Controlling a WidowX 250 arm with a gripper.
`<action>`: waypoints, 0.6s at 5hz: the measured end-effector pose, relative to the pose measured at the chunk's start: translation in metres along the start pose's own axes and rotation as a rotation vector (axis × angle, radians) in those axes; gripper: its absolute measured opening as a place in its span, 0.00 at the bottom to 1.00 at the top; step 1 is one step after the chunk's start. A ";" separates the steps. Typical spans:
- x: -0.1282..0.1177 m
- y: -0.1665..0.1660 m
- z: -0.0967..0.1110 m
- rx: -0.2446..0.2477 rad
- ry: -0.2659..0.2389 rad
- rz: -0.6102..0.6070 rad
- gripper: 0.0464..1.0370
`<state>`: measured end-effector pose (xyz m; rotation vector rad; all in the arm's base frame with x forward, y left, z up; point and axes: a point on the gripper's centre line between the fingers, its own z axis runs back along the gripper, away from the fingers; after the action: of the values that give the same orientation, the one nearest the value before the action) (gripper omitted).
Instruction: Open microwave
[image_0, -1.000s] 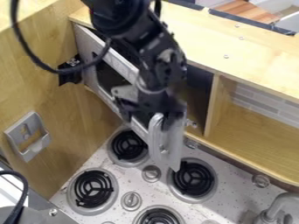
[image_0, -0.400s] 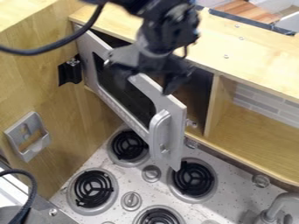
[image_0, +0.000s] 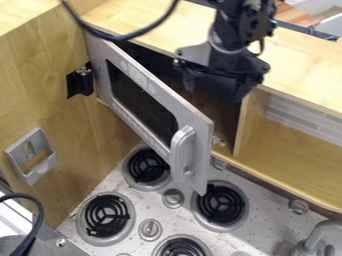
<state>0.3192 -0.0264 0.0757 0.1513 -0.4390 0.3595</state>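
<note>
Microwave door (image_0: 194, 117) is standing open for you, its hinge end sitting toward 10-11 o'clock and its free end angling out to between 5 and 6. Handle (image_0: 179, 150) is sitting on the outer face near 6, just below centre. Dark cavity (image_0: 150, 57) is showing behind the door, from 11 round toward 1.

Markings: you're getting small marks (image_0: 137, 75) along the door's upper rail, too faint to make out.

Gripper (image_0: 212, 92): it's hanging at 1 o'clock in front of the cavity, beyond the door's upper edge. You're not getting a clear enough look at its state; can't tell if it's spread or pressed together.

Delta: at 1.0 s back it was overlapping the door by the handle; at 0.4 s back it was hanging over the upper rail near 12. Now you're seeing it shifted toward 3 from there. Door is holding the same angle across all three. Cable (image_0: 123, 37) is now looping through 11.

Rest: burners are sitting at 5 (image_0: 222, 202), 6 (image_0: 180, 247) and two at 7 (image_0: 148, 166). Faucet (image_0: 320, 235) is sitting between 4 and 5, grey wall holder (image_0: 50, 162) between 8 and 9, black bracket (image_0: 80, 85) at 10.
</note>
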 end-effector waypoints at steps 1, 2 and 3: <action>0.002 -0.014 -0.020 -0.032 0.019 -0.037 0.96; 0.001 -0.020 -0.037 -0.040 0.038 -0.048 0.96; -0.007 -0.018 -0.048 -0.024 0.076 -0.047 0.96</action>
<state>0.3392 -0.0348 0.0281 0.1242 -0.3644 0.3127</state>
